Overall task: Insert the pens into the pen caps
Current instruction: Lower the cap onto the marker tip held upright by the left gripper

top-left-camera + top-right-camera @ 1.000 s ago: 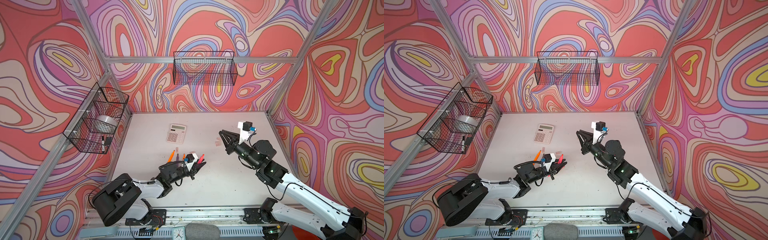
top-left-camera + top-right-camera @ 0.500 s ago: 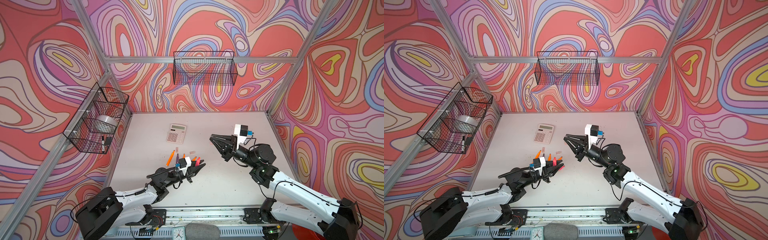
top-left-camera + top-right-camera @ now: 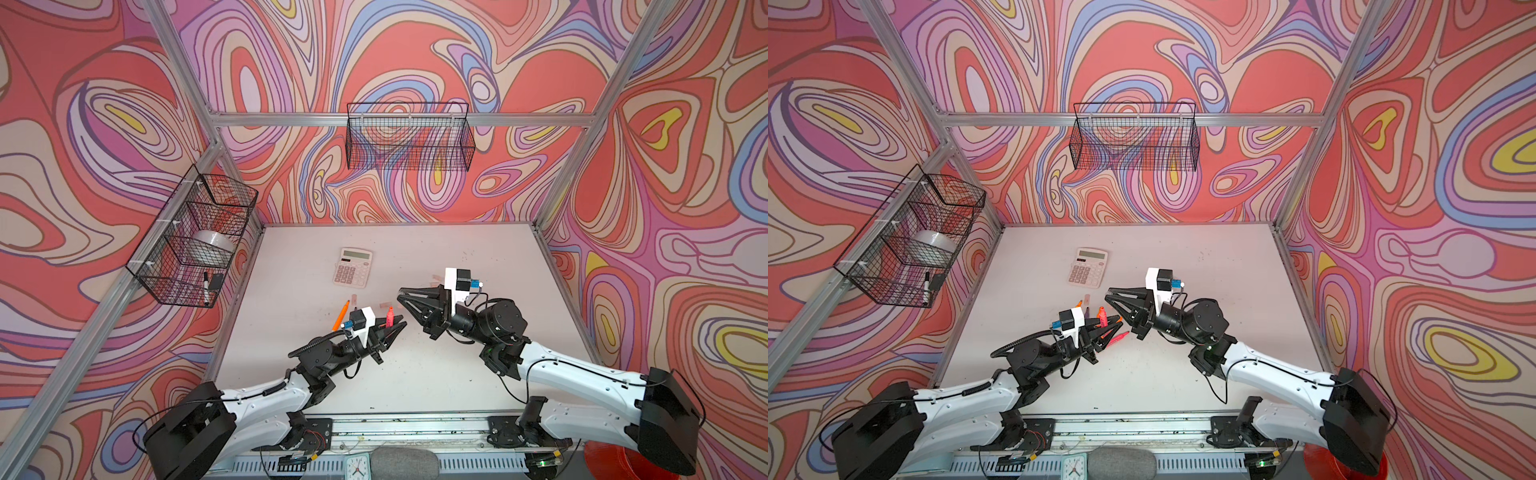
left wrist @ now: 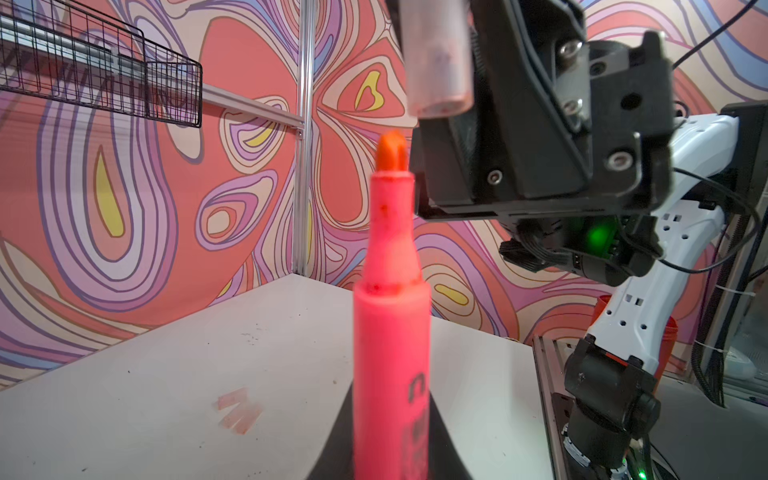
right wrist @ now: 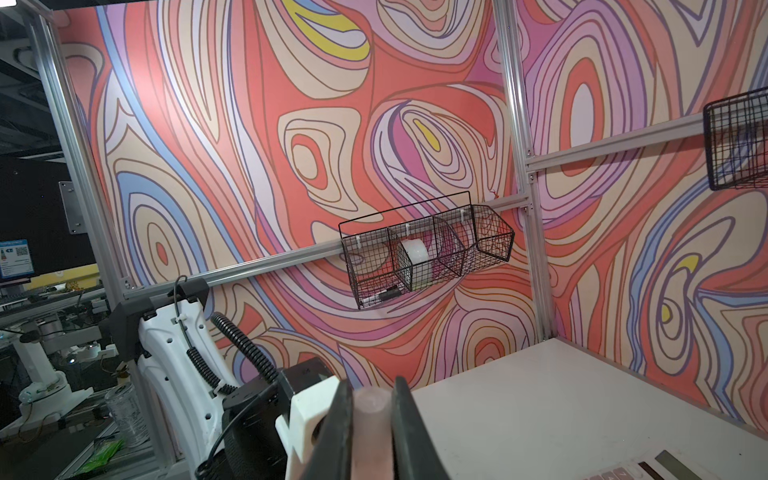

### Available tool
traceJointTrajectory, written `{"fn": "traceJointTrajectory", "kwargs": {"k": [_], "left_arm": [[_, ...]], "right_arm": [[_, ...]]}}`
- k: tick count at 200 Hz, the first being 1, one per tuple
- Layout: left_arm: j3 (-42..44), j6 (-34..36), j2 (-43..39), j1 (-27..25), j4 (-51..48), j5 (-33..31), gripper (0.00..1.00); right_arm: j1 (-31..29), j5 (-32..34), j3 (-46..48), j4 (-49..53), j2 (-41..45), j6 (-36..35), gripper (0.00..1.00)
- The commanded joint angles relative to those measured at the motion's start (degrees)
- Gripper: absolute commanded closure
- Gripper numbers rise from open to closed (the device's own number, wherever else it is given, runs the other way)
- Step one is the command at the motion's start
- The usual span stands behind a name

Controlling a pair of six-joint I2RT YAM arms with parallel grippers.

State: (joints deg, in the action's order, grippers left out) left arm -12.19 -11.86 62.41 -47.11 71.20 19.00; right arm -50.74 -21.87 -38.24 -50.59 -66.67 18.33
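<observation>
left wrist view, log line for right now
left gripper: shut on pink pen, tip bare | right gripper: shut on cap | cap: close to pen tip, not on | capping: not yet done

Pink pen point(image 4: 390, 332) shows smooth plastic smudged with ink, the cap point(image 4: 436, 62) is cloudy translucent plastic, the bench point(image 4: 166, 374) looks matt white and faintly speckled, the wire basket point(image 5: 492, 243) is thin black metal mesh, the frame rail point(image 5: 602, 144) brushed silvery metal.
</observation>
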Motion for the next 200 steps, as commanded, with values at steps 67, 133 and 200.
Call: {"fn": "traceJointTrajectory", "kwargs": {"k": [67, 133, 200], "left_arm": [[-0.9, -3.2, 2.7, 0.0, 5.6, 0.1, 1.00], [0.0, -2.0, 2.0, -0.1, 6.6, -0.4, 1.00], [0.6, -1.3, 0.9, -0.1, 6.6, -1.8, 1.00]], "right_arm": [[-1.5, 0.8, 0.6, -6.3, -4.2, 0.3, 1.00], [-1.4, 3.1, 1.2, -5.3, -4.9, 0.1, 1.00], [-1.4, 2.8, 2.0, -6.9, -6.8, 2.0, 1.00]]}}
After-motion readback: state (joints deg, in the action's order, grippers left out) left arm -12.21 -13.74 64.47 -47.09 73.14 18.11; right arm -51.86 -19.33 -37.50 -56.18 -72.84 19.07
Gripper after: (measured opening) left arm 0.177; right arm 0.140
